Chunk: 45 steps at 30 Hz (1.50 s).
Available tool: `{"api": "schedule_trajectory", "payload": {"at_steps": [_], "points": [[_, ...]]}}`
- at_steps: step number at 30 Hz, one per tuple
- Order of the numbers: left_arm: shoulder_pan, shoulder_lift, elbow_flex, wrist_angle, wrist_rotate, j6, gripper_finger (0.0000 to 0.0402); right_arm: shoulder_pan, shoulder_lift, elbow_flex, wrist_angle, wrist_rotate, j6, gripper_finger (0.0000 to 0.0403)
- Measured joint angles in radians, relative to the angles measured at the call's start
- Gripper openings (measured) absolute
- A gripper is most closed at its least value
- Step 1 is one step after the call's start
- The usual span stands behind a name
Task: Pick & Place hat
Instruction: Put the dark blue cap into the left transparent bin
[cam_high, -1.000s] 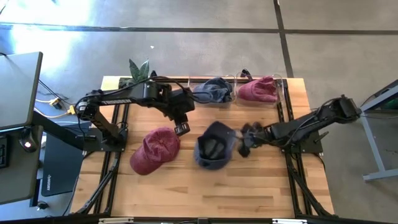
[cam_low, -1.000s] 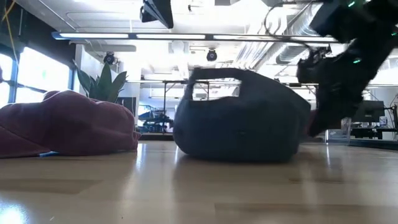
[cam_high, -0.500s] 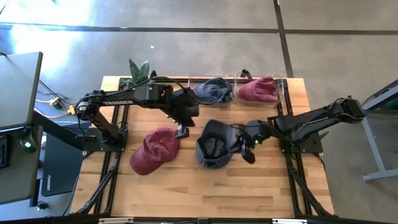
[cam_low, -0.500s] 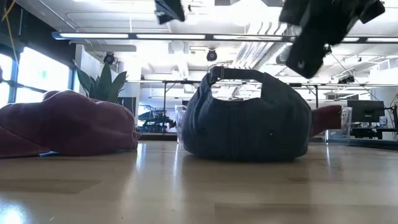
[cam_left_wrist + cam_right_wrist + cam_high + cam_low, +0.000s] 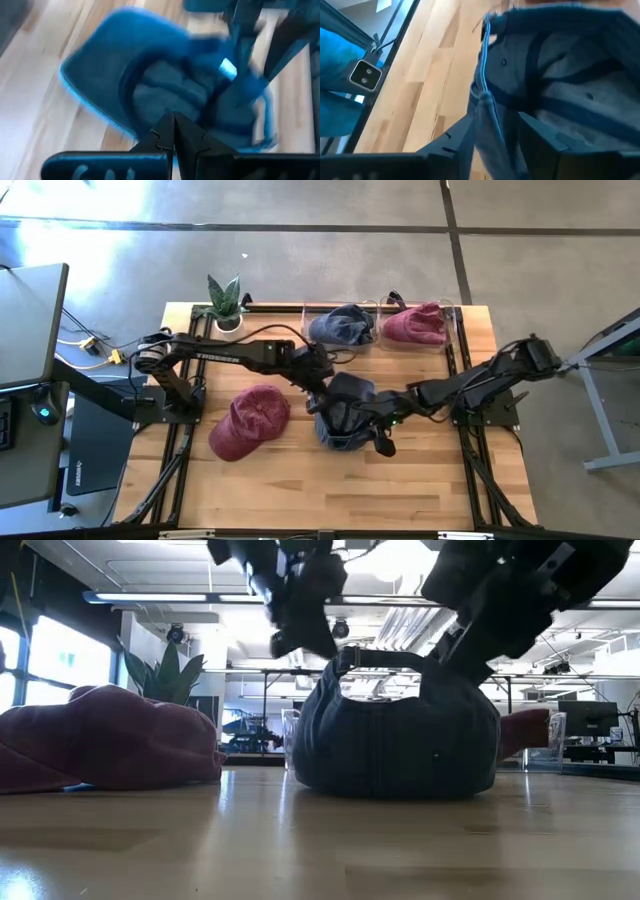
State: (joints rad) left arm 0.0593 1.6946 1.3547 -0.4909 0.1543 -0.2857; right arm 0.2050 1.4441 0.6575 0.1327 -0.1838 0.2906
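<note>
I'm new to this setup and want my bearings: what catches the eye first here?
Both dark arms meet over the upturned dark blue cap at mid-table, the right gripper straddling its rim, the left gripper shut above it. A maroon cap lies left of it.

A hat lies upside down in the middle of the table, with another hat just to its left. At the back of the table sit two more hats side by side, and a plant stands in the back left corner.
</note>
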Motion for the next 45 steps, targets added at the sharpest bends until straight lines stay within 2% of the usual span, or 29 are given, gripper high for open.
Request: {"api": "schedule_trajectory", "payload": {"at_steps": [2,4,7,11,16,19,22,27,29,32,38,42,45], "points": [[0.000,0.014,0.014,0.044,0.029,-0.016,0.0001,0.000,0.012,0.000,0.017,-0.013,-0.022,0.0104],[-0.001,0.017,0.006,-0.007,0.064,-0.031,0.0001,-0.002,0.018,0.003,0.028,-0.029,-0.022,0.0065],[-0.002,0.021,0.005,-0.012,0.082,-0.059,0.0000,-0.006,-0.007,0.003,0.020,-0.033,0.063,0.0014],[-0.002,-0.009,0.007,-0.022,0.084,-0.068,0.0000,-0.009,-0.100,0.000,0.014,-0.015,0.222,0.0024],[-0.002,-0.018,0.007,-0.012,0.083,-0.086,0.0001,-0.048,-0.182,0.001,-0.177,0.204,0.447,0.0007],[-0.002,-0.017,0.007,-0.002,0.086,-0.086,0.0000,-0.090,-0.166,-0.001,-0.342,0.285,0.560,0.0015],[-0.002,-0.017,0.007,0.003,0.104,-0.087,0.0001,-0.135,-0.122,-0.001,-0.453,0.296,0.647,0.0015],[-0.003,-0.017,0.008,0.026,0.100,-0.087,0.0001,-0.182,-0.045,-0.001,-0.454,0.290,0.670,0.0008],[-0.003,-0.017,0.008,0.024,0.099,-0.093,0.0001,-0.205,-0.029,-0.001,-0.455,0.268,0.681,0.0020],[-0.009,-0.017,0.008,0.016,0.106,-0.113,0.0000,-0.243,-0.042,-0.001,-0.457,0.237,0.703,0.0067],[-0.056,-0.017,0.008,0.021,0.120,-0.141,0.0000,-0.264,-0.176,-0.001,-0.458,0.233,0.678,0.0164],[-0.074,-0.017,0.008,0.038,0.120,-0.150,0.0000,-0.239,-0.274,-0.001,-0.444,0.230,0.711,0.0187],[-0.072,0.008,0.009,0.099,0.126,-0.168,0.0000,-0.194,-0.319,-0.001,-0.367,0.181,0.649,0.0185]]}}
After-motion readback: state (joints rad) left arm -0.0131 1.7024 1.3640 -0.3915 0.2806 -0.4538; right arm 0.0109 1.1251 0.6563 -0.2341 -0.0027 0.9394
